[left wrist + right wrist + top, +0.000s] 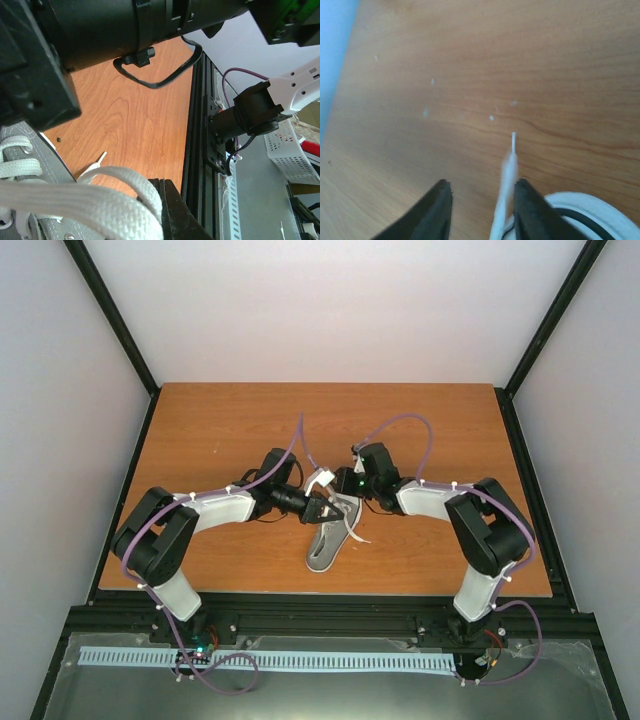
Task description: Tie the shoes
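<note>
left tool [322,508] is clamping shut across a flat white lace [90,192], apparently drawing it taut off the grey sneaker [335,540], which is lying mid-bench [200,430] between both arms. right tool [483,192] is hovering with its jaws narrowly parted and gripping nothing. a blurred lace end [513,142] is hanging in the gap close to one finger, probably lined up for a pinch. the left tool's pinch point is being cut off at the frame edge. from above, the arms are covering the lacing, so i cannot tell whether a knot is forming.
</note>
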Robot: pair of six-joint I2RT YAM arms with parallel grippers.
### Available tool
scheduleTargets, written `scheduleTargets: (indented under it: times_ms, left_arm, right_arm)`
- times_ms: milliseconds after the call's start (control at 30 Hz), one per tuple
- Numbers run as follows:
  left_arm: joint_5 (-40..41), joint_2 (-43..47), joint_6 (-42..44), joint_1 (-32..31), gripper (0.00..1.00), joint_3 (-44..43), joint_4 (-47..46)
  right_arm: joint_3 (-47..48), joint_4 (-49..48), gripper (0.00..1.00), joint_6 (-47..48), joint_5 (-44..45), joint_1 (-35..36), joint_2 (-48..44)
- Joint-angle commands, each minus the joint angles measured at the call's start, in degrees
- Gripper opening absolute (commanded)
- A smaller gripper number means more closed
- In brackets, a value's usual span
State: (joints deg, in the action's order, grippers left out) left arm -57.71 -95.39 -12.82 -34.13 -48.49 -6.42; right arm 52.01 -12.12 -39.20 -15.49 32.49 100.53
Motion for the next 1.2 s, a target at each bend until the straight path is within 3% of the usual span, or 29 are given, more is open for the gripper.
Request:
scheduleTargets:
  times_ms: [0, 233, 433, 767, 1167]
  left_arm:
    - [-0.5, 2.4, 1.6, 0.2, 0.03, 0.2, -1.0]
    - [0.4, 2.5, -1.6, 0.2, 0.03, 1.2, -4.6]
    - [1.1, 2.3, -2.4, 0.2, 0.03, 1.1, -4.7]
    - [0.6, 2.3, -2.5, 0.2, 0.04, 1.0, -4.8]
    - [0.3, 2.6, -2.3, 0.2, 0.04, 1.0, -4.5]
  right_arm:
    - [-0.9, 0.8, 0.45, 2.3, -2.3, -2.8, -2.3]
    - [-10.7, -0.8, 0.74, 9.7, -3.7, -9.4, -16.6]
    - [-19.4, -15.6, 0.93, 17.0, -23.7, -9.2, -27.0]
    - [-16.9, -15.9, 0.94, 23.3, -30.0, -0.8, -23.5]
    - [-16.5, -18.4, 0.9, 24.5, -32.2, 1.2, -14.8]
